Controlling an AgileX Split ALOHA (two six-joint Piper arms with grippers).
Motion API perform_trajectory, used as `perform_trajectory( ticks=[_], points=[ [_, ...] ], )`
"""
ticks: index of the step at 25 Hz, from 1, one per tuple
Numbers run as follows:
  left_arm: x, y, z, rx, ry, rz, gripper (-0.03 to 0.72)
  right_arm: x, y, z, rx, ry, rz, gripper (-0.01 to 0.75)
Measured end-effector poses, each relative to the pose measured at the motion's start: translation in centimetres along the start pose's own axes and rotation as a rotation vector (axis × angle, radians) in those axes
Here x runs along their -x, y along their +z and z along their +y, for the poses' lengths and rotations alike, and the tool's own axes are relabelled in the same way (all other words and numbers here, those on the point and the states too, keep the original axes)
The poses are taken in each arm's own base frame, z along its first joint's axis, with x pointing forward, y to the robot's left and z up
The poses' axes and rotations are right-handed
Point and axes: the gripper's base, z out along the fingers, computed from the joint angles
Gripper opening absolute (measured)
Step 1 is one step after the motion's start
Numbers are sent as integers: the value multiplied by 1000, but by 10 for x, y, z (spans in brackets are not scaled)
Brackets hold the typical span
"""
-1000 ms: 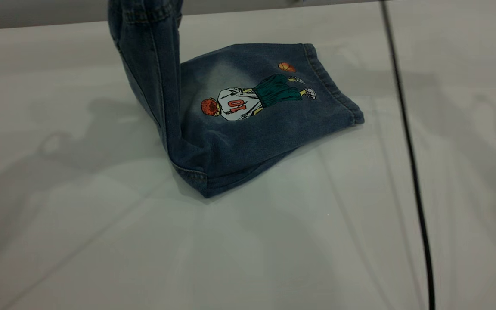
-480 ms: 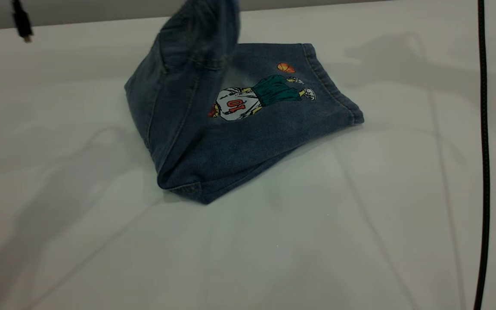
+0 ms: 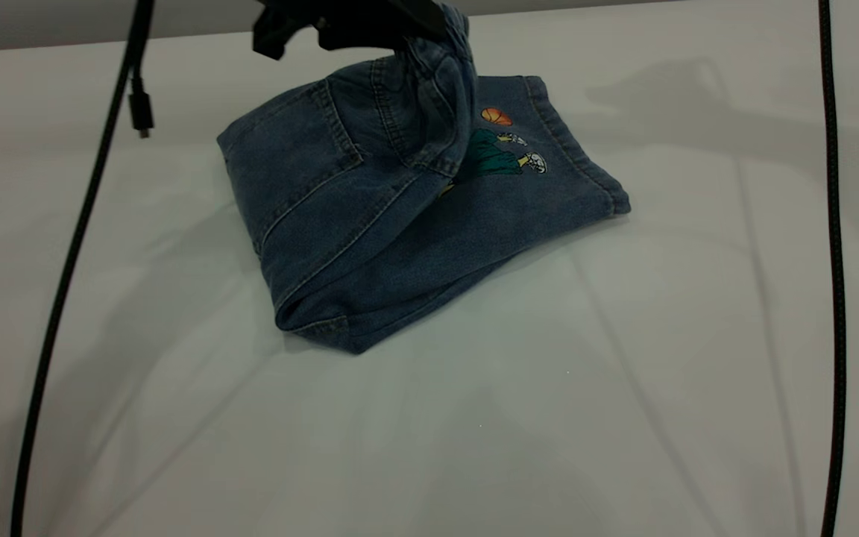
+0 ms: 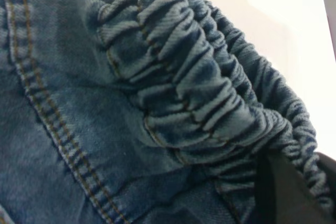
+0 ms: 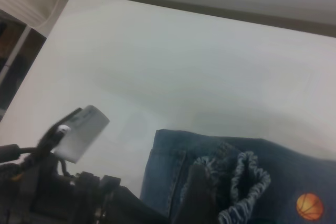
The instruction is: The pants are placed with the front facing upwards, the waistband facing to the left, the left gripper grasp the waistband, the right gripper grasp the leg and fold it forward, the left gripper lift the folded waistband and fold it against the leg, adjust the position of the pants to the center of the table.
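Note:
The blue denim pants [image 3: 370, 246] lie folded on the white table [image 3: 549, 418], leg hem toward the right. My left gripper [image 3: 370, 19] hangs at the top edge of the exterior view, shut on the ruched waistband [image 3: 455, 52], which droops over the leg and covers most of the basketball-player print [image 3: 504, 153]. The left wrist view is filled with the gathered waistband [image 4: 210, 77], with one black finger [image 4: 286, 192] pressed into it. The right wrist view shows the waistband [image 5: 247, 182] and the orange ball print [image 5: 310, 205] from afar. My right gripper does not show.
A black cable [image 3: 64, 276] with a loose plug [image 3: 140, 112] hangs down at the left. Another black cable [image 3: 836, 298] runs down the right side. Bare table surrounds the pants, widest in front.
The lifted waistband has swung right and down over the leg, covering the print's upper body. My left gripper and its cable have come into view.

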Motion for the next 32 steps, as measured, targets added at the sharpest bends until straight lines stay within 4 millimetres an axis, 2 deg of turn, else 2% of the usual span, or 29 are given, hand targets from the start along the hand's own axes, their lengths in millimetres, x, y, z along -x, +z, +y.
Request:
perform_trajectory(
  ticks=[2, 6, 8, 10, 14, 20, 23, 26, 28, 32],
  points=[
    [2, 0, -1, -3, 36, -4, 189, 1, 0, -1, -8, -8, -9, 528],
    [3, -2, -3, -22, 111, -1, 391, 4, 0, 3, 25, 21, -41, 528],
    [4, -9, -6, -56, 123, 13, 471, 4, 0, 4, 47, 31, -41, 528],
    [8, -24, -8, -108, 120, 29, 516, 2, 0, 5, 54, 24, -25, 528],
    [23, -71, -15, -211, 88, 7, 533, -1, 0, 6, 57, 8, 11, 528],
    [39, -170, -39, -326, 170, -96, 529, -2, 0, 6, 47, 23, 23, 528],
    [38, -219, -54, -329, 218, -175, 520, -6, 9, 18, 78, 23, 66, 528],
    [33, -264, -73, -284, 291, -291, 518, -14, 29, 41, 77, -22, 129, 528],
    [28, -287, -88, -249, 336, -363, 518, -21, 46, 57, 58, -64, 168, 528],
    [15, -318, -120, -191, 418, -487, 518, -43, 88, 83, -33, -119, 252, 528]
  ],
)
